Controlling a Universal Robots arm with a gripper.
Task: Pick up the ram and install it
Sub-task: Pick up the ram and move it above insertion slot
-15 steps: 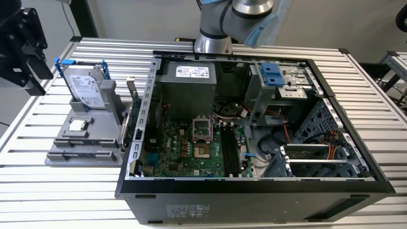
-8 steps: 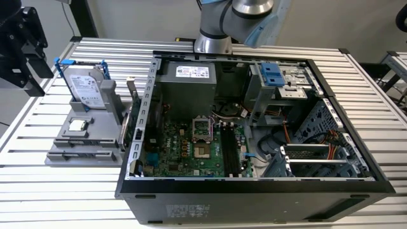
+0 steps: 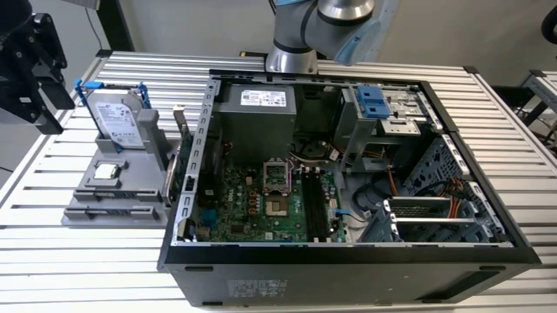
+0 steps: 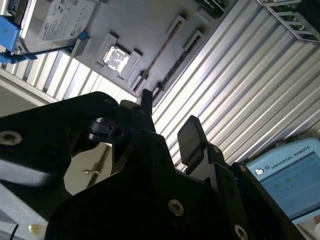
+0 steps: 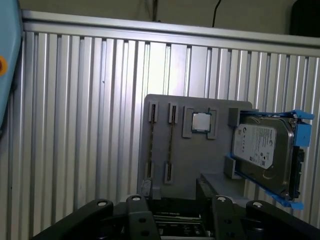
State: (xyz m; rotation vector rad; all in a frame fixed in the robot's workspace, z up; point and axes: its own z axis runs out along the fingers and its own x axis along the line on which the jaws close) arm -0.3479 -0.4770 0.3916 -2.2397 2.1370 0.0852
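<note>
Table (image 3: 87,274): ribbed metal top that carries the case and the holder.
Computer case (image 3: 348,274): black with its side open, standing toward the exterior view's right of the table.
Motherboard (image 3: 252,208): green, lying flat inside the case, with long black slots (image 3: 315,208) running near to far.
Holder (image 3: 130,176): grey block just beside the case, on the exterior view's left.
Ram (image 5: 171,142): thin dark stick seen edge-on, seated in the holder's slot rail. It is in the rail closer to the processor chip and stands on its edge along the holder.
Fingers (image 4: 192,137): black and spread apart, with nothing between them. They are raised over the holder, well apart from the ram and not touching it. In the first wrist view the stick lies beyond the gap between them.
Processor chip (image 3: 105,171): small silver square in a recess of the holder, between the ram and the hard drive.
Hard drive (image 3: 117,120): silver with blue brackets, propped at a tilt at the holder's far end.
Arm (image 3: 291,59): its base stands on the table's far side, behind the case.
</note>
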